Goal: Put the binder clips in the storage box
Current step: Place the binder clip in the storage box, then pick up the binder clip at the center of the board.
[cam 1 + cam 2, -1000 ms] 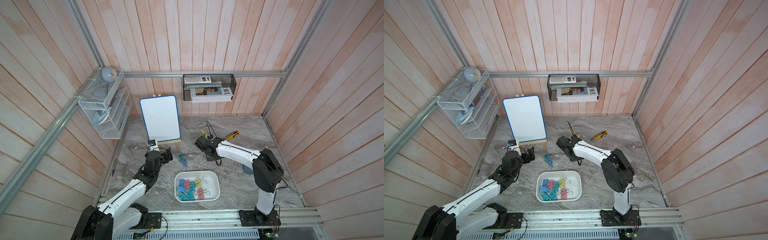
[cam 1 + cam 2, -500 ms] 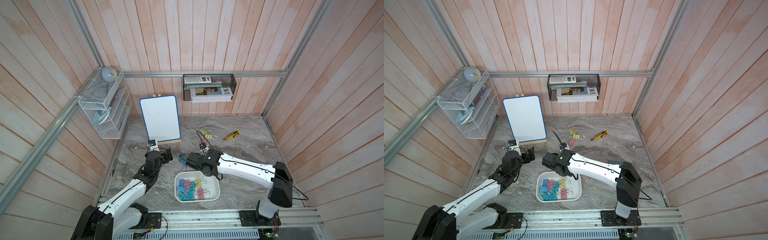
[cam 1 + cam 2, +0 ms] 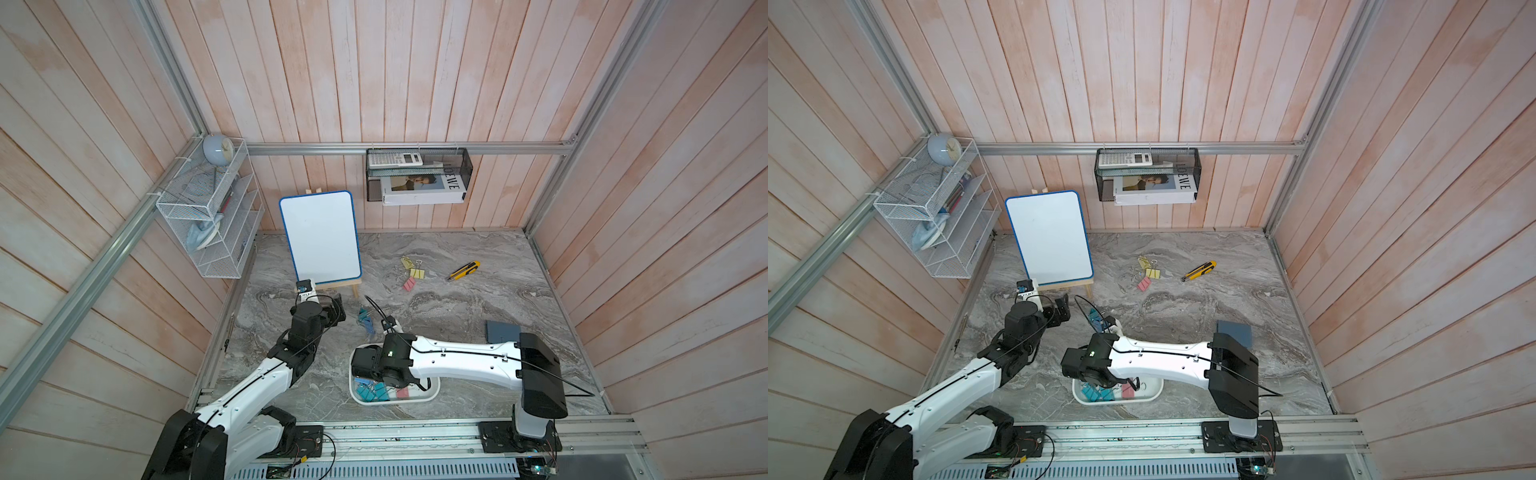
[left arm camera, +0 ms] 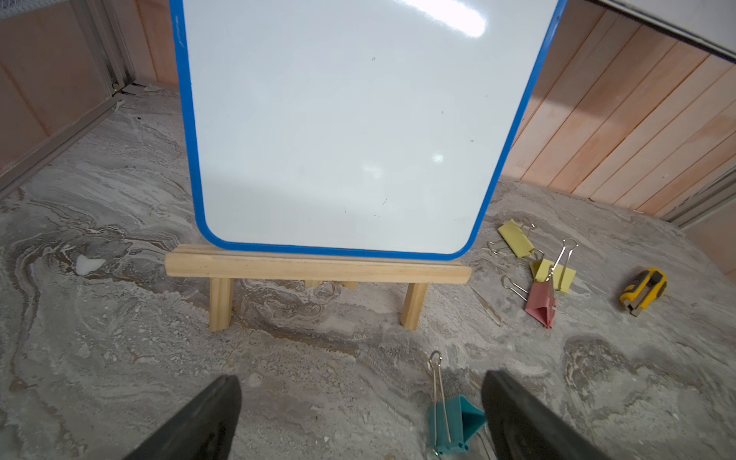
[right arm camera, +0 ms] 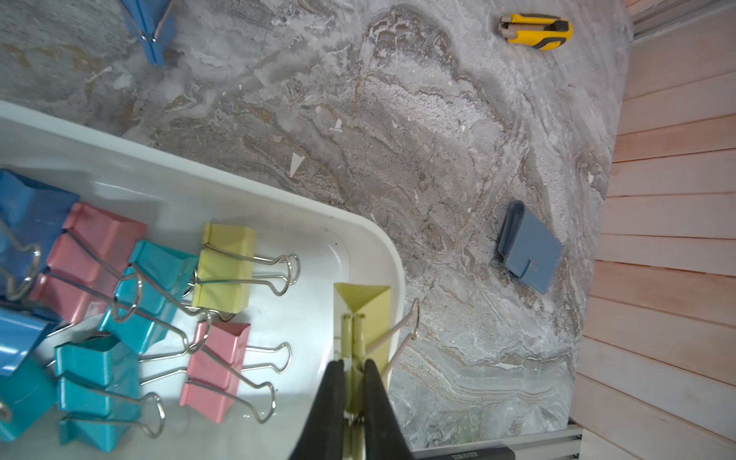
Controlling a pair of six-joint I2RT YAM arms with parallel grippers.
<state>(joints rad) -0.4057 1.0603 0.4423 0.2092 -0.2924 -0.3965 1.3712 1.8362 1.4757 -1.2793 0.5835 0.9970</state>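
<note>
The white storage box [image 3: 433, 391] sits near the table's front edge with several blue, teal, pink and yellow binder clips [image 5: 159, 286] in it. My right gripper [image 5: 352, 370] is shut on a yellow binder clip [image 5: 360, 314], held over the box's corner rim [image 5: 382, 255]. In both top views that gripper [image 3: 365, 368] hangs over the box's back part. Two blue and teal clips [image 3: 366, 322] lie in front of the easel. My left gripper [image 4: 360, 414] stands open well above the table, with the teal clip [image 4: 454, 418] beside one finger. Yellow and pink clips [image 3: 411, 274] lie further back.
A whiteboard on a wooden easel [image 3: 320, 237] stands right in front of the left gripper. A yellow utility knife [image 3: 463, 270] lies at the back right, a blue wallet [image 3: 503, 331] at the right. A wire rack [image 3: 208, 216] and a mesh basket [image 3: 417, 174] hang on the walls.
My right arm has swung from the back middle of the table, by the yellow and pink clips, forward to over the box with the yellow clip. The left arm has not moved.
</note>
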